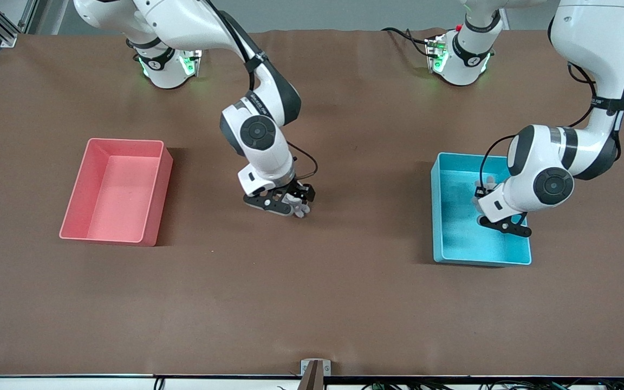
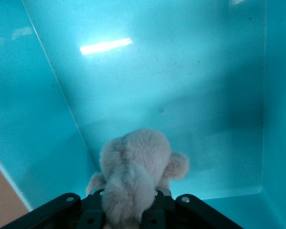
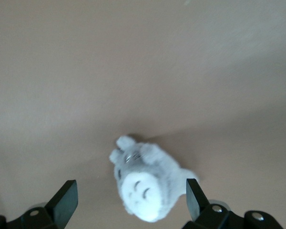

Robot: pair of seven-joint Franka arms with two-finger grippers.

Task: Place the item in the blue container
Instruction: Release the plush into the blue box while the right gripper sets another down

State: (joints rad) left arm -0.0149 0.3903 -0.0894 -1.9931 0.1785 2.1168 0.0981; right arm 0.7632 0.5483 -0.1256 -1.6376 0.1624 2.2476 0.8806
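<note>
**Two arms, two plush toys, one blue bin**

At right of the front view, the left gripper (image 1: 499, 219) hangs inside the blue container (image 1: 444, 216), jaws clenched on a beige plush toy (image 2: 133, 174) just above the bin floor; its long axis appears to run out from the jaws toward the floor, though which end is the head cannot be told. At centre frame, the right gripper (image 1: 290, 205) hangs over a grey plush toy (image 3: 143, 183) on the table (image 1: 312, 303), jaws spread wide, the toy's face up, ears toward the upper left of that wrist view. The fur could snag a finger on release. The pink bin (image 1: 157, 184) sits at left.
</note>
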